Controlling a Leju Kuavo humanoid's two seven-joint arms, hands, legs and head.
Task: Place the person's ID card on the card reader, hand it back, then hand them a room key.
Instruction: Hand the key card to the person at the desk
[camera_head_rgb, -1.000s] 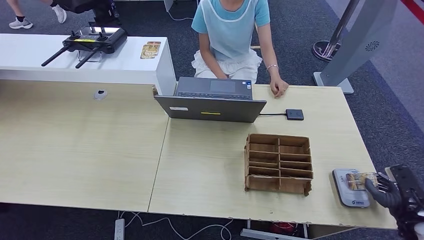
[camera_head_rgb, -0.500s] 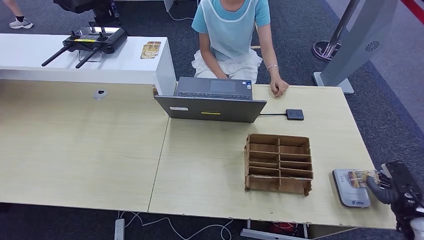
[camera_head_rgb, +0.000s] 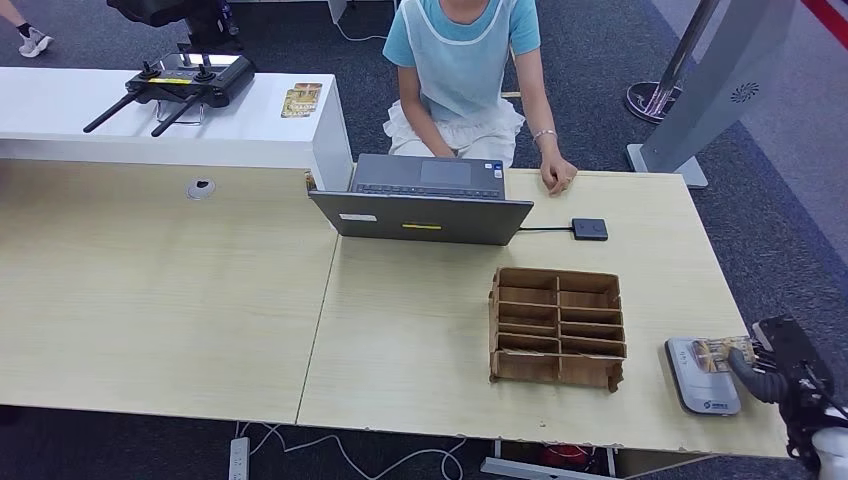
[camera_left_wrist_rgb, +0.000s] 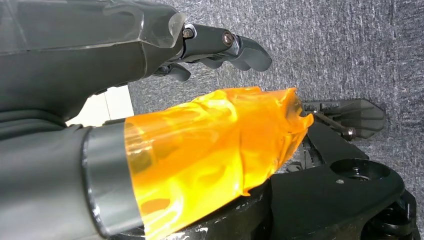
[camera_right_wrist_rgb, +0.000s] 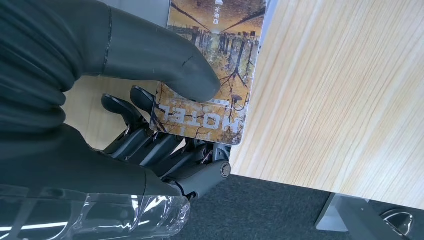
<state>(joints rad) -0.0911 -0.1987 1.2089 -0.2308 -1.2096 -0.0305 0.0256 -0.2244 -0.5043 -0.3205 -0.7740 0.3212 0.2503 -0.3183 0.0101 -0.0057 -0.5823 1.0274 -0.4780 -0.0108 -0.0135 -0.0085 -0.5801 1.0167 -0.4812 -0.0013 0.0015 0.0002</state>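
At the lower right of the head view, the right hand (camera_head_rgb: 765, 372) pinches the one card (camera_head_rgb: 718, 356) between thumb and fingers, its far end over the single grey card reader (camera_head_rgb: 700, 392). The thin pinch looks shaky: the card could slip out or miss the reader. The left hand (camera_left_wrist_rgb: 220, 47) hangs with fingers open, holding nothing. One person (camera_head_rgb: 462, 60) waits behind one laptop (camera_head_rgb: 425, 210).
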